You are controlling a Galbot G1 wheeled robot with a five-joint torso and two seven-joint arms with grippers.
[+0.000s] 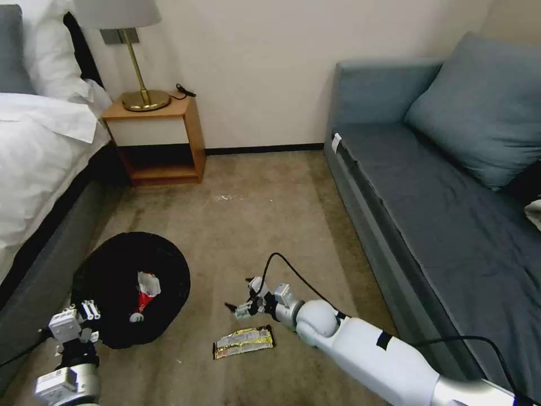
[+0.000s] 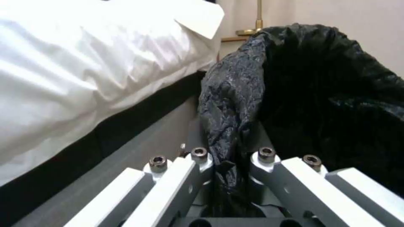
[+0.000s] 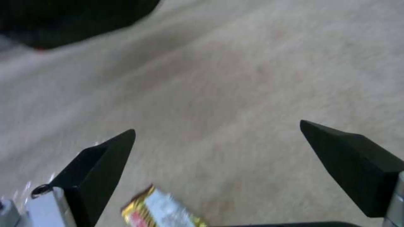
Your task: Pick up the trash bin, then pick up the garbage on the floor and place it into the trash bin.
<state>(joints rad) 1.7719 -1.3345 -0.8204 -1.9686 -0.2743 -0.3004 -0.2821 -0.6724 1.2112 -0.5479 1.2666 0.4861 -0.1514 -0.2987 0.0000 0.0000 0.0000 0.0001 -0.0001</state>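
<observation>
The bed (image 1: 39, 152) runs along the left of the floor (image 1: 253, 214) and the sofa (image 1: 451, 197) along the right, with carpet between them. The trash bin (image 1: 132, 287) is held up off the floor beside the bed, its glossy black liner bag (image 2: 235, 94) bunched over the rim; a red and white scrap (image 1: 147, 290) already lies inside. The left tool (image 1: 84, 318) is pinching that rim, liner and all, so the bin looks light enough to carry from one edge, though the slick plastic may slip. The right tool (image 3: 219, 170) hovers low over the carpet with its black fingers (image 3: 105, 170) spread wide, just beyond the gold-and-black wrapper (image 1: 244, 341), which lies flat near the middle of the floor. That wrapper is thin, limp and crinkly; a pinch across its short width, pressing down into the carpet, seems the surest hold
</observation>
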